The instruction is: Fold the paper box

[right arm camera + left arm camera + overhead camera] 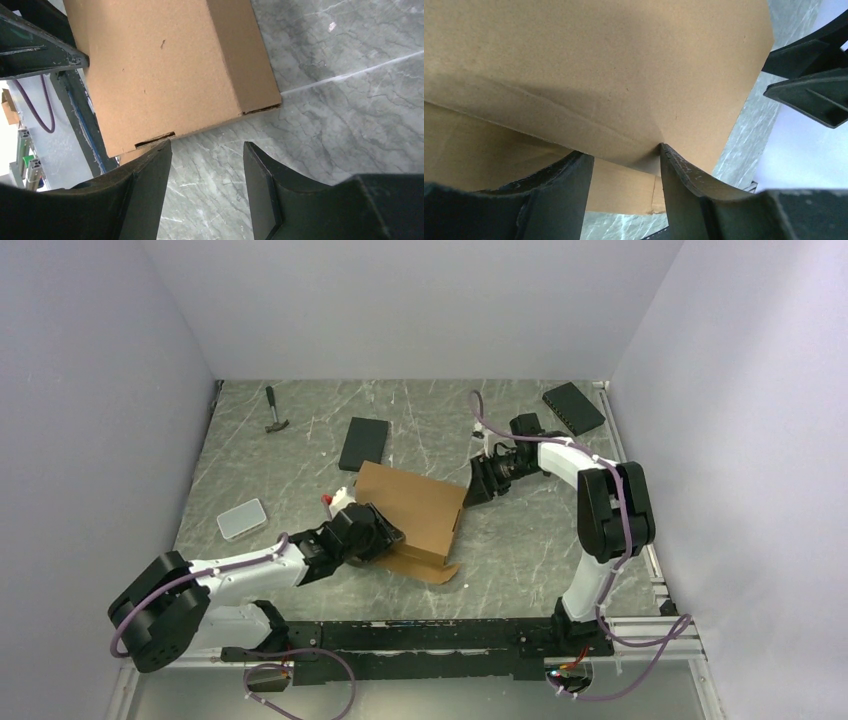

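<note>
Starting at the left: a small pale tray point(241, 518) and a hammer point(275, 412) sit off to the side on the desk point(540, 550), well apart from the action, so I'd ignore them.

The left gripper point(624, 151) is up against the near-left edge of the paper box point(420, 502). It's spread and not pinching anything. Its fingers point(681, 175) are on the outside of a raised panel right along a crease, with a lower layer of cardboard showing in the gap. My read is that it's pressing on the panel so the fold follows the score line.

The box itself sits mid-desk between both arms, with one flap sticking out flat toward the near edge. A flat black box point(362, 443) lies just beside its far-left corner.

The right gripper point(207, 145) is also spread, with bare desk in its gap and one fingertip at the box's corner by a slot. It looks like a backstop so the box doesn't slide. Another black box point(573, 407) sits in the far right corner.
</note>
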Robot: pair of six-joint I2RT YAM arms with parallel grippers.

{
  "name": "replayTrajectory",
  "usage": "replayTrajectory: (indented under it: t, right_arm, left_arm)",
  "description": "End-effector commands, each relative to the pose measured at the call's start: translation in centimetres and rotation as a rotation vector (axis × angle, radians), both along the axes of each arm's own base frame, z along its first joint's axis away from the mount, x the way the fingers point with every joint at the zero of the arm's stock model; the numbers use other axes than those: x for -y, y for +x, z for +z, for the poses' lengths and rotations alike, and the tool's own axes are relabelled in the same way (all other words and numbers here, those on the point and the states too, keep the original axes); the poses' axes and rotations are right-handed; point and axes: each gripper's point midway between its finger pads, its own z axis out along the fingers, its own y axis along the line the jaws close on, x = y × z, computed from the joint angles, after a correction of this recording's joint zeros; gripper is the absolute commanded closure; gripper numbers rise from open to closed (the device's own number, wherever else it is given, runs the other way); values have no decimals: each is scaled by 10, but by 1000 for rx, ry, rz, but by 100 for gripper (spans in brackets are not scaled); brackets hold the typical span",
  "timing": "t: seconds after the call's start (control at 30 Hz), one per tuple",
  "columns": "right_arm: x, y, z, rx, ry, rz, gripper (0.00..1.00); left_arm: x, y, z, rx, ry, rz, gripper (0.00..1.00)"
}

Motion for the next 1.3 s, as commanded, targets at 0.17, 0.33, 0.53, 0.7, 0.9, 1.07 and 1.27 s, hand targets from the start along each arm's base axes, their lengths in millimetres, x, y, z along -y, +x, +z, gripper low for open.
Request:
replayTrajectory:
  t: [0.17, 0.33, 0.53, 0.7, 0.9, 1.07, 1.27]
  right_arm:
    - [19, 11, 44, 187, 1, -22, 34]
    - [21, 5, 75, 330, 19, 4, 28]
    - [15, -16, 102, 450, 99, 96, 27]
    - [16, -17, 102, 451, 102, 99, 27]
    - [16, -18, 101, 447, 109, 102, 27]
    - [15, -20, 102, 441, 116, 105, 27]
    - [15, -22, 102, 439, 121, 112, 27]
  left_arm:
    - [-8, -2, 35, 115, 103, -182, 32]
    - [-3, -24, 52, 184, 76, -360, 25]
    - [32, -55, 95, 429, -48, -652, 26]
    - [77, -88, 107, 734, 202, -808, 25]
    - [112, -87, 80, 979, 457, -800, 27]
    - [131, -71, 62, 950, 619, -755, 33]
    - [134, -64, 40, 881, 736, -738, 37]
